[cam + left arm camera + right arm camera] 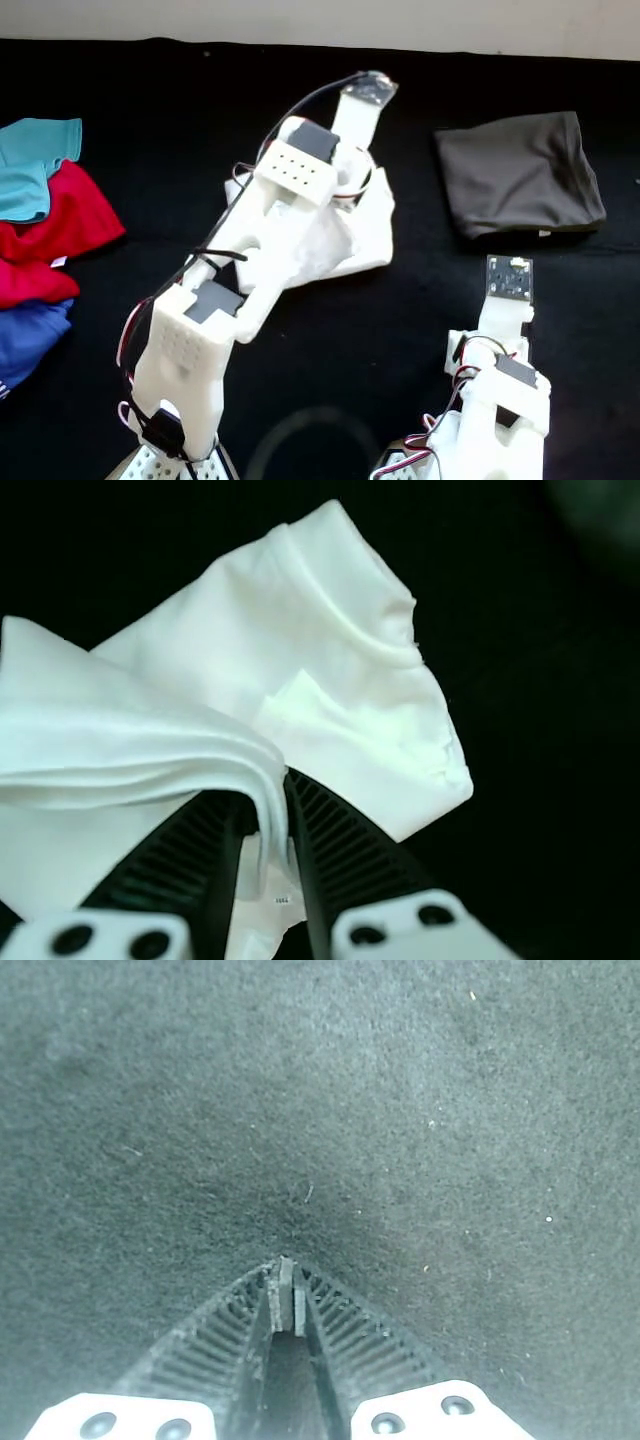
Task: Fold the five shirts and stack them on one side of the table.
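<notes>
— What has the left end effector [278, 810] got?
— A fold of the white shirt [330, 670], pinched between its closed fingers. The rest spreads over the black surface [150, 120] just ahead of it. From above, the arm covers much of that shirt.
— And the right end effector [285, 1285]?
— Tips pressed together on nothing, low over the surface; whether they touch it, I can't tell. The folded grey shirt [520, 175] lies well beyond it.
— The others?
— Teal shirt [35, 160], red shirt [60, 230] and blue shirt [30, 335], heaped far off to the left end effector's left and cut off at the edge.
</notes>
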Motion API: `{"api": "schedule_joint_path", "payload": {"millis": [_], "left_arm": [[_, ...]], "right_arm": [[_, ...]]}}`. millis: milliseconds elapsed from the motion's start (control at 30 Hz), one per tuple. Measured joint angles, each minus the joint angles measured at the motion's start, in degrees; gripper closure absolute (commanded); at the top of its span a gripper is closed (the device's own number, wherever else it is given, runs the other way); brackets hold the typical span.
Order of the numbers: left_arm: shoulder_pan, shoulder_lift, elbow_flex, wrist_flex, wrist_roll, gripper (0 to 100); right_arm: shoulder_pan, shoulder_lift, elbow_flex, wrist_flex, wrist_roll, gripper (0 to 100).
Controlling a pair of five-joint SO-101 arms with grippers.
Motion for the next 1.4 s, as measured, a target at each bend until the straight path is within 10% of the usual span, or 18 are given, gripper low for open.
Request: {"api": "schedule_joint_path", "payload": {"millis": [400,600,1033,1400], "left_arm": [[3.3,6.4,-2.5,-6.5,0.2,98],[3.3,8.4,-8.2,-5.8,0.2,81],[0.1,8.4,-26.9,15.6,0.3,98],[-7.9,18.5,-23.6,16.8,0.3,99]], "right_arm": [[0.0,0.0,0.0,0.0,0.0,99.1],[0.0,0.0,0.0,0.0,0.0,99.1],[0.0,0.0,0.1,-0.8,0.0,99.1],[0.0,0.0,0.2,-1.0,0.0,99.1]]}}
